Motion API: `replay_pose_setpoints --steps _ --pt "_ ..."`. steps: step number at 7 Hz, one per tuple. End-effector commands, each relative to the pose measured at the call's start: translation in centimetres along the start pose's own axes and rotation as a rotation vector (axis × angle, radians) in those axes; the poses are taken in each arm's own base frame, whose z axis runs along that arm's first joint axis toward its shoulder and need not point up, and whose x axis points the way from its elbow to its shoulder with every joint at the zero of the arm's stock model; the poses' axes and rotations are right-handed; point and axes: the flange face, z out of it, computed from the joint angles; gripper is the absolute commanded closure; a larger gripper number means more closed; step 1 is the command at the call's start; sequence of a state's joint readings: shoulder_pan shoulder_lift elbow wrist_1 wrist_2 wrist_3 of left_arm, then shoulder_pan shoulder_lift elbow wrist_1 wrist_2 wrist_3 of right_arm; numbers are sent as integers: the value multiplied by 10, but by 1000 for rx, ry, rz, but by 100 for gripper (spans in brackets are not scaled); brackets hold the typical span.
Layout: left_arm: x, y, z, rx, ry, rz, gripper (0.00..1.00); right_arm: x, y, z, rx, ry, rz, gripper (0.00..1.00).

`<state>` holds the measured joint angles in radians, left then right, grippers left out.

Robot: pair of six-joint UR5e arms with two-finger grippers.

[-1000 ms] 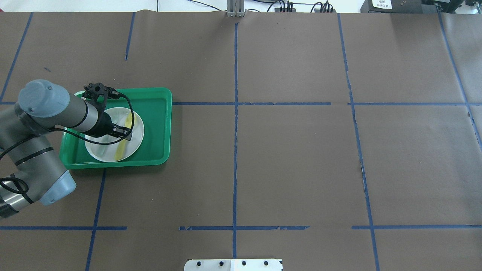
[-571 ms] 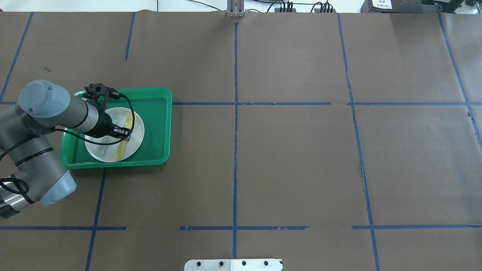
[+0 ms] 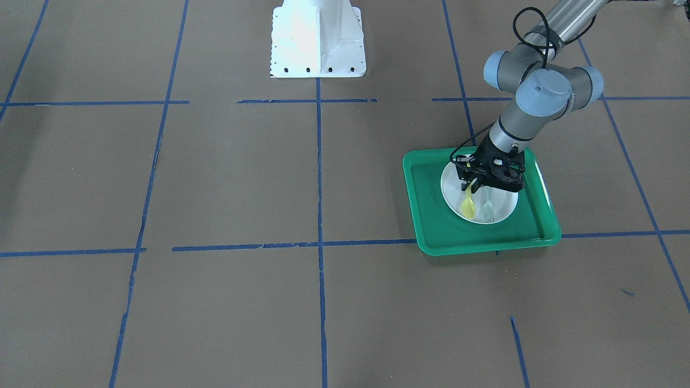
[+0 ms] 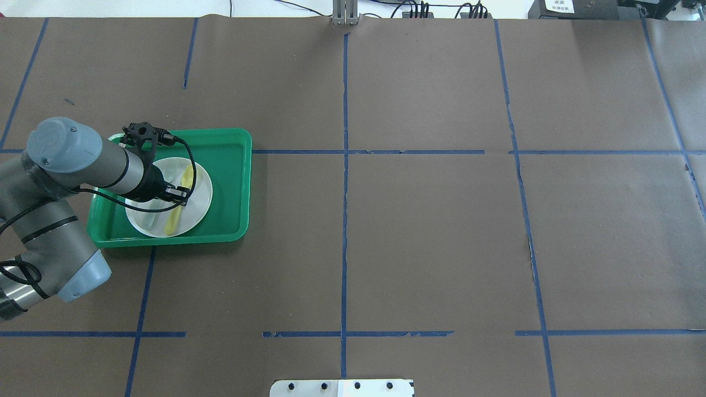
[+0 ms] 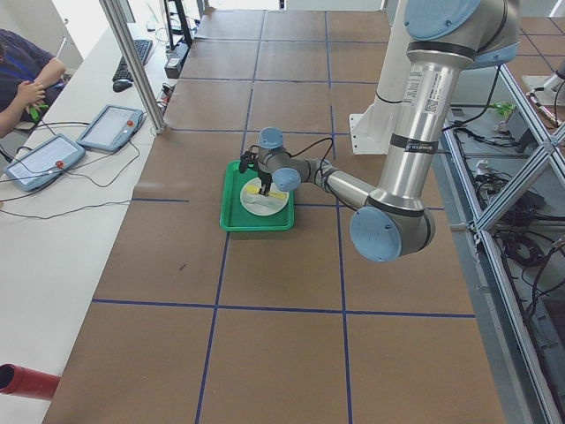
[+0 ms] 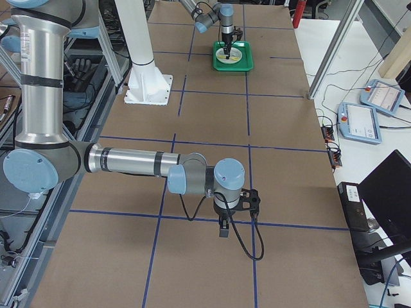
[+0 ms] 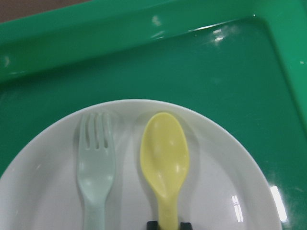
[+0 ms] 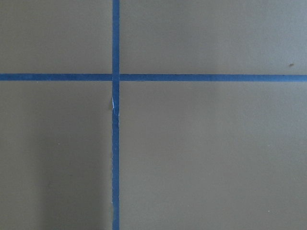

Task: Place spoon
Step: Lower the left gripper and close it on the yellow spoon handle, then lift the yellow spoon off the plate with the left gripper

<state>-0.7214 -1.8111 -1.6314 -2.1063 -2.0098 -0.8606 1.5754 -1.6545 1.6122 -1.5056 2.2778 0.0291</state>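
The yellow spoon (image 7: 164,158) lies bowl-up on the white plate (image 7: 216,191), beside a pale grey-green fork (image 7: 96,167). The plate sits in the green tray (image 4: 229,182). My left gripper (image 4: 182,197) is low over the plate, its jaws closed against the spoon's handle at mid-length. In the front view the spoon (image 3: 468,205) slants down from the gripper (image 3: 474,186) to the plate (image 3: 501,207). My right gripper (image 6: 223,230) hangs over bare table far from the tray. I cannot tell whether it is open or shut.
The tray (image 3: 431,215) has raised rims around the plate. The table is brown paper with blue tape lines. The white robot base (image 3: 317,37) stands at the robot's edge. Operator tablets (image 5: 110,128) lie on a side desk.
The plate and the spoon's handle end have shifted very slightly. The left arm has hardly moved.
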Motion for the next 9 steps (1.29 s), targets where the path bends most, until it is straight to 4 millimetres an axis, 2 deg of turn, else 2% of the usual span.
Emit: replay_pose_setpoints --steps 1,3,4,5,6,8,9 --pt "-6 -1 -8 8 1 -18 92 0 0 0 0 0 0 0" --pt "-32 -33 -46 59 -49 -132 92 0 0 0 0 0 0 0" --pt "-15 -46 -60 48 -71 -190 92 0 0 0 0 0 0 0" --pt "9 -64 -65 39 -79 -237 91 0 0 0 0 0 0 0" --pt "33 -76 -63 41 -64 -277 91 0 -1 0 1 0 -1 0" --pt "75 -58 -34 -10 -45 -301 91 0 0 0 0 0 0 0" --pt "86 -64 -23 -4 -58 -299 90 0 0 0 0 0 0 0"
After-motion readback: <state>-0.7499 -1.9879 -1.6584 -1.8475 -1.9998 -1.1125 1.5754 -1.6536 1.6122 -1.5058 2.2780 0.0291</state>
